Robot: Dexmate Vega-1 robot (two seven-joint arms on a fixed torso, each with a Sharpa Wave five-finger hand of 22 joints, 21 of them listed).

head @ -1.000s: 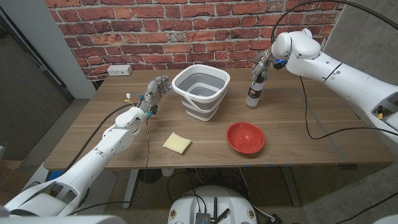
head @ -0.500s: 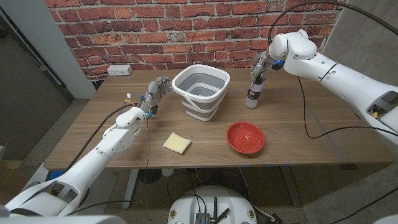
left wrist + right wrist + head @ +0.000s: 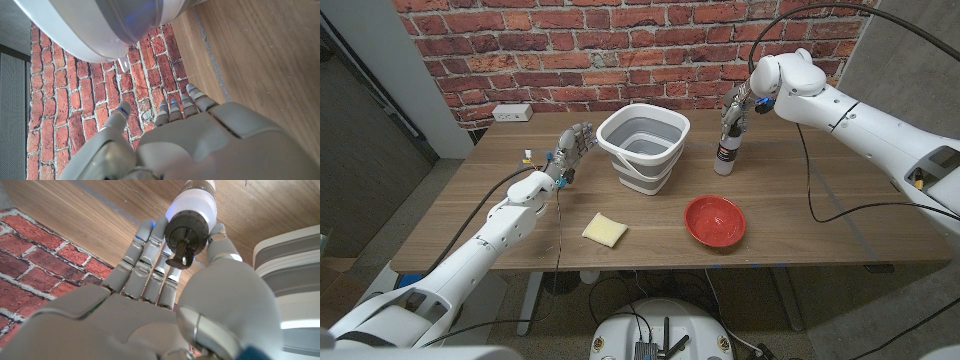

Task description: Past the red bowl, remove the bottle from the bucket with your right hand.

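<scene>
A clear bottle [image 3: 724,156] with a dark cap stands upright just right of the grey-and-white bucket [image 3: 643,148], its base at or just above the table. My right hand [image 3: 738,104] grips its neck from above. In the right wrist view the bottle's cap [image 3: 186,227] sits between the thumb and the fingers [image 3: 145,255] of that hand [image 3: 165,300], with the bucket's wall [image 3: 295,275] beside it. The red bowl [image 3: 715,219] lies nearer the front edge. My left hand [image 3: 572,148] hovers left of the bucket, fingers apart and holding nothing. In the left wrist view, the left hand [image 3: 190,135] faces the bucket [image 3: 125,25].
A yellow sponge [image 3: 605,229] lies in front of the bucket, toward the left. A white power strip [image 3: 512,113] sits at the table's back left corner by the brick wall. Black cables hang from both arms over the table.
My right hand and the bottle it holds have shifted slightly left, toward the bucket. The left arm has stayed still.
</scene>
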